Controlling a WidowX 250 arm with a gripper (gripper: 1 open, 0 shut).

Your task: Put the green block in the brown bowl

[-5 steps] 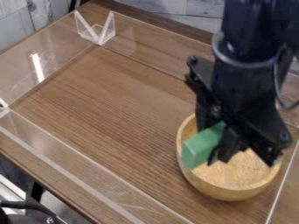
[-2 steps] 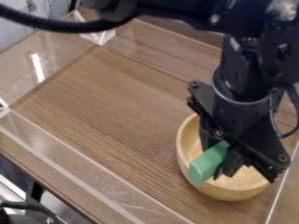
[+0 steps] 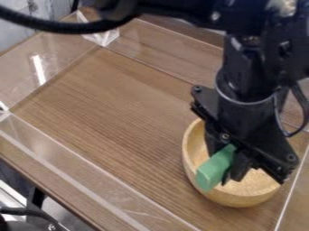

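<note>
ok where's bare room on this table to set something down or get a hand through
The wood table lies bare from the clear wall at the left edge across to the brown bowl, up to the clear stand at the back. It is crowded at right: the gripper holds the green block over the bowl.

A robotics lab test bench: a black robot arm (image 3: 248, 81) works over a wood-grain table (image 3: 108, 99) fenced by low clear acrylic walls (image 3: 54, 149), with a small clear stand (image 3: 99, 29) at the far edge and dark cables (image 3: 24, 217) trailing below the near corner.
</note>
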